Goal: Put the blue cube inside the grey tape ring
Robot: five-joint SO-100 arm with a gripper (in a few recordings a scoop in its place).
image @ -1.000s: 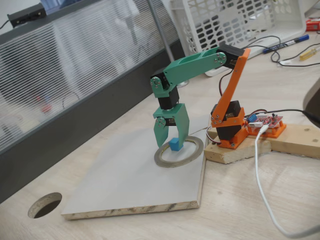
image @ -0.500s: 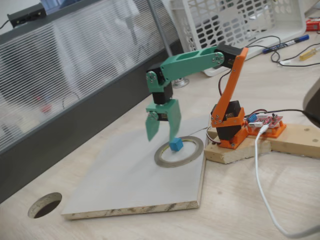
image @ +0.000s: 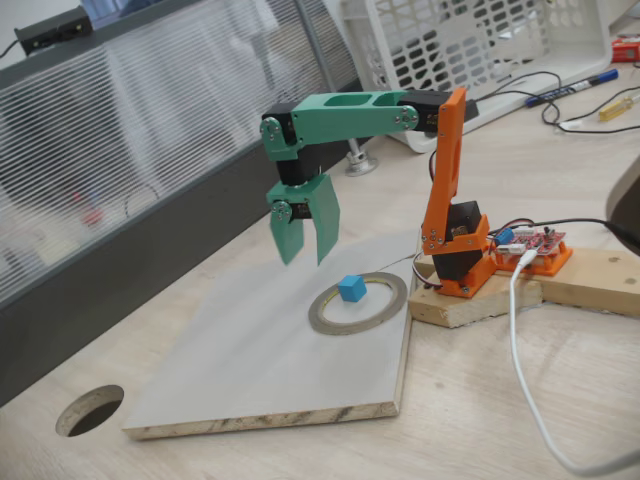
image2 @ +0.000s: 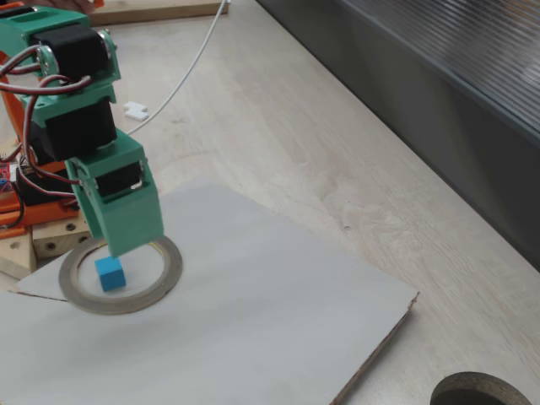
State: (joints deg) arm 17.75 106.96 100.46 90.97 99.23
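Note:
The blue cube (image: 351, 288) (image2: 110, 274) sits on the white board inside the grey tape ring (image: 327, 318) (image2: 160, 287), apart from the ring's wall. My green gripper (image: 302, 258) (image2: 126, 245) hangs open in the air, up and to the left of the ring in a fixed view, with nothing between its fingers. From the other fixed view its fingers overlap the ring's far rim in the picture but are raised above it.
The white board (image: 250, 370) lies on the wooden table. A round dark hole (image: 90, 410) (image2: 481, 392) is cut in the tabletop beyond the board's corner. The arm's orange base (image: 460, 255) stands on a wooden block, with a white cable (image: 520, 340). A white basket (image: 470, 40) and pens lie behind.
The gripper let go of the cube inside the ring, then rose and swung left, away from it. The cube stayed put.

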